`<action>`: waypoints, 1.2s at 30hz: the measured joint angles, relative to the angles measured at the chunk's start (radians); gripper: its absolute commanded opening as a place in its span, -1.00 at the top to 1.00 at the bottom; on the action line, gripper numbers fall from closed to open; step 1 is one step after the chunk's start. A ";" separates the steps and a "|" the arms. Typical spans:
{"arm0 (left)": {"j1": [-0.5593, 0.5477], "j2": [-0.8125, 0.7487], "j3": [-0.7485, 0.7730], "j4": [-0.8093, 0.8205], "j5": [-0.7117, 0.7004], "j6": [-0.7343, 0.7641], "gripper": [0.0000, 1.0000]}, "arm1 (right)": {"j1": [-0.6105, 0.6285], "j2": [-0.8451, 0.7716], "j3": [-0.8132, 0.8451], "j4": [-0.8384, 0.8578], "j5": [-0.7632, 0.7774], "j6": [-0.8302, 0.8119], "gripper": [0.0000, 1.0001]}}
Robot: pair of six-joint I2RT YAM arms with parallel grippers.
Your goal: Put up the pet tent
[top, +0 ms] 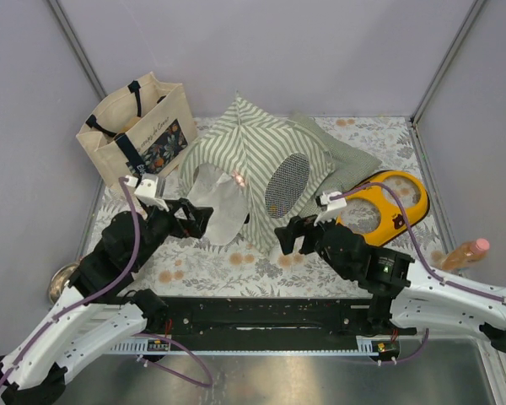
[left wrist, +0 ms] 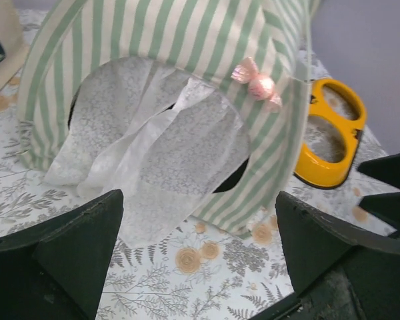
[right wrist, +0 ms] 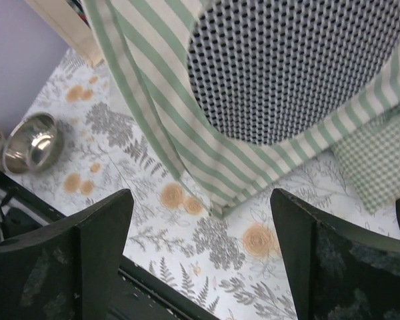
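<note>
Standing near the middle of the overhead view, the pet tent (top: 251,156) looks raised. Its striped cloth peaks toward the upper centre and spreads down onto the flowered tablecloth (top: 236,261). It has a beige tote bag (top: 139,126) at its upper left, a checked cushion (top: 347,152) tucked behind it on the right, and a yellow double bowl (top: 388,207) at its lower right.

The left gripper (top: 201,221) hangs just in front of the lacy door flaps (left wrist: 153,160) with its jaws spread wide and nothing between them. The right gripper (top: 292,240) sits just below the mesh panel (right wrist: 287,67), equally wide apart and empty. Neither one touches the cloth.

I judge the tent to be light and soft, with thin fabric that crumples and slides easily on the tablecloth. A push would probably shift the whole thing rather than bend it. The flaps look flimsy and hang loose, so pulling on them would only drag lace and not move the body. The mesh looks prone to snagging on a fingertip.

Any adjustment would be best taken at the striped hem beside the door, or along one of the ridges running down from the peak. The material is doubled there and would likely give a pinch something firm to close on. A small pink bow (left wrist: 257,83) above the door looks delicate and is best avoided.
</note>
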 measured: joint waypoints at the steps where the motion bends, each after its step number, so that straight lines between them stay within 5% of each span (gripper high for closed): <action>1: 0.000 0.021 0.005 -0.004 -0.019 0.005 -0.98 | 0.000 0.012 0.035 -0.014 0.005 -0.012 -0.85; 9: 0.000 0.168 0.116 -0.071 -0.174 0.041 -0.98 | 0.000 0.356 0.425 -0.031 0.045 -0.164 -0.61; 14: 0.015 0.259 0.224 -0.111 -0.249 0.048 -0.98 | -0.008 0.544 0.552 -0.040 0.105 -0.249 0.46; 18: 0.051 0.316 0.268 -0.120 -0.257 0.047 -0.98 | -0.032 0.607 0.562 -0.061 0.123 -0.295 1.00; 23: 0.130 0.359 0.276 -0.130 -0.232 0.024 -0.98 | -0.107 0.562 0.551 -0.061 0.054 -0.355 1.00; 33: 0.247 0.386 0.259 -0.080 -0.060 0.017 -0.98 | -0.394 0.312 0.402 0.027 -0.356 -0.523 1.00; 34: 0.253 0.389 0.248 -0.064 -0.035 0.015 -0.98 | -0.427 0.313 0.394 0.046 -0.392 -0.528 0.94; 36: 0.261 0.398 0.223 -0.032 0.011 0.014 -0.98 | -0.469 0.327 0.382 0.074 -0.438 -0.531 0.16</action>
